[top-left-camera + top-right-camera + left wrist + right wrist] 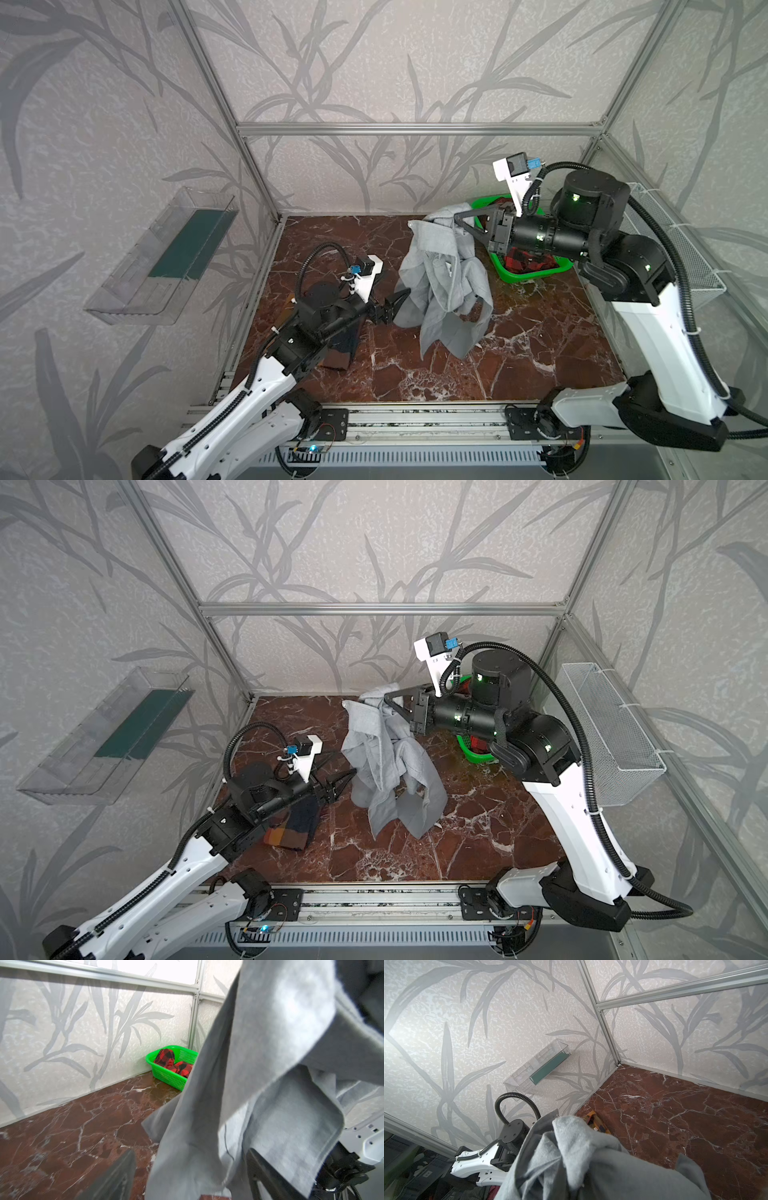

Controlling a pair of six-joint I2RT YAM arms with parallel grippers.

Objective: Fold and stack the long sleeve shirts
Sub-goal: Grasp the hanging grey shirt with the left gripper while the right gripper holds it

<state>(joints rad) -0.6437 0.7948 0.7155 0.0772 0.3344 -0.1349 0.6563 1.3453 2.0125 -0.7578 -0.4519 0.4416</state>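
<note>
Gripping grey shirt [440,286] | right claw [458,220] | white tag [450,268] unreadable

Right arm [648,332] is lifted up, right gripper [457,217] pinched tight, pointing leftward. Left arm [257,382] sits low, left gripper [398,302] spread wide.

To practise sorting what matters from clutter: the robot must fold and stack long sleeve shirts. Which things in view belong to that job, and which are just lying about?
Job: grey shirt, held up; orange, brown and navy check shirt, on the table; green basket holding red-black checked shirt.
Lying about: clear wall tray; wire basket.
</note>
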